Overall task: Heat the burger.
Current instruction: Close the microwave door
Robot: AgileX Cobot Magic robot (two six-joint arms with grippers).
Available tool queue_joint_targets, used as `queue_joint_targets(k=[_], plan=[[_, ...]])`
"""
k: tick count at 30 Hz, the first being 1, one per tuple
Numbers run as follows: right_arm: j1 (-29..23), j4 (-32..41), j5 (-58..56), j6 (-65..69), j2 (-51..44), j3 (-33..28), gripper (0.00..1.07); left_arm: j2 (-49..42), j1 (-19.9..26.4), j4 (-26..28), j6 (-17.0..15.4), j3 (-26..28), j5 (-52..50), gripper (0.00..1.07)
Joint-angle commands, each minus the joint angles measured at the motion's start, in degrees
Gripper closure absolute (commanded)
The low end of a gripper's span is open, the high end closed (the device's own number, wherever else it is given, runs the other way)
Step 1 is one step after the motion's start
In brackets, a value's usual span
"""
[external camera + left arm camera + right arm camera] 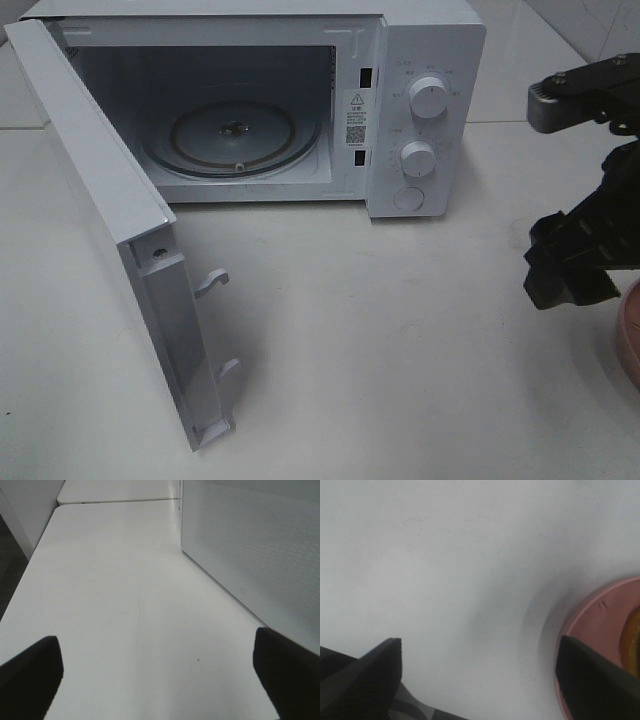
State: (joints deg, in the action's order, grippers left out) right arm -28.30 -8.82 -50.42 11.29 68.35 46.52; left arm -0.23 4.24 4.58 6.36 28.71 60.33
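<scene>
Microwave [420, 110]: I see it at 12 o'clock on the white table [400, 350], cavity exposed, glass turntable [232, 132] bare inside.

Door [110, 230]: swung fully out toward 8 o'clock, its latch hooks facing the cavity side.

Controls: two round knobs [429, 97] stacked on the panel at the cavity's 3 o'clock side, a round button [409, 198] below them.

Right gripper [480, 675]: I read the fingers as spread wide with nothing between them; in the high view its black body [575, 255] hangs over the table at 3 o'clock, close beside the plate edge.

Pink plate [600, 635]: at the far 3 o'clock edge of the high view, only a sliver of rim showing [630, 335]; in the right wrist view one black finger [595, 680] overlaps the rim, contact I cannot confirm.

Burger [634, 640]: on the pink plate, only a thin orange-brown strip of it visible at the frame edge in the right wrist view; out of frame in the high view.

Left gripper [160, 677]: fingers wide apart, nothing held, over bare table with the perforated outer face of the microwave [255, 545] door just beside it; I cannot see this arm in the high view.
</scene>
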Motion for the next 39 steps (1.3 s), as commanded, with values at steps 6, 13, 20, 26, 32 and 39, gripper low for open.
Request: queue_joint_targets(k=[6,13,20,26,32,39], plan=[[0.1,3.3,-4.0,-2.4,-8.3,-1.7,0.31,-1.1,0.3,0.3,0.1,-0.1,-0.8,0.09],[0.1,4.4,-5.6,-2.5,-17.4,-5.4,0.31,-1.1,0.3,0.3,0.1,-0.1,-0.8,0.09],[0.1,4.5,-6.5,-2.8,-26.8,-8.9,0.31,-1.1,0.3,0.3,0.1,-0.1,-0.8,0.09],[0.3,4.4,-8.0,-3.4,-37.9,-13.1,0.31,-1.1,0.3,0.3,0.1,-0.1,-0.8,0.09],[0.3,4.4,-8.9,-3.4,-48.8,-17.1,0.31,-1.1,0.3,0.3,0.1,-0.1,-0.8,0.09],[10.2,4.2,-9.1,-5.6,-58.2,-17.3,0.31,-1.1,0.3,0.3,0.1,-0.1,-0.8,0.09]])
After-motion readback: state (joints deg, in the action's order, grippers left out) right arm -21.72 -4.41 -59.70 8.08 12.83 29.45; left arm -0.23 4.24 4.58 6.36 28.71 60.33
